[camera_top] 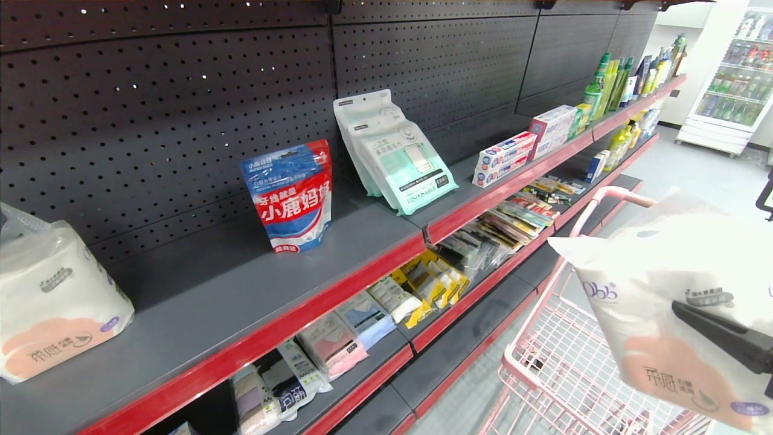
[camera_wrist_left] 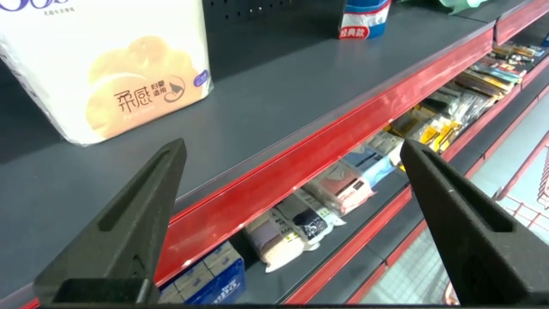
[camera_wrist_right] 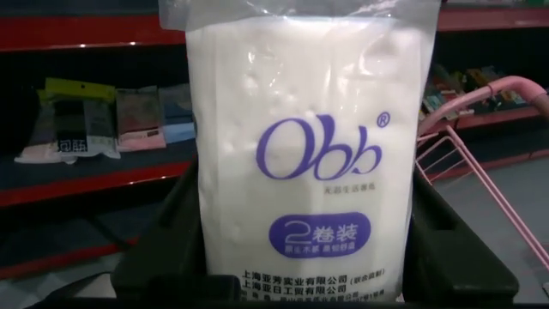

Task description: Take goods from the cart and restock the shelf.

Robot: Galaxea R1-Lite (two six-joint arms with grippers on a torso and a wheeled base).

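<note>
The left tool (camera_wrist_left: 292,150) has two matte black, wedge-shaped fingers (camera_wrist_left: 129,232) tapering to blunt tips; the right tool (camera_wrist_right: 306,197) is equally black.

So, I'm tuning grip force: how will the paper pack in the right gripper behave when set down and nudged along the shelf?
The paper pack looks bulky under loose film, so probably soft and light; the right gripper may dent it. Its glossy film should slide easily on the smooth shelf. Its broad shape probably resists tipping.

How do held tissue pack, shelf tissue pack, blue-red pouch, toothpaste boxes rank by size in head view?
1. held tissue pack, though nearness inflates it
2. shelf tissue pack
3. blue-red pouch
4. toothpaste boxes
</note>
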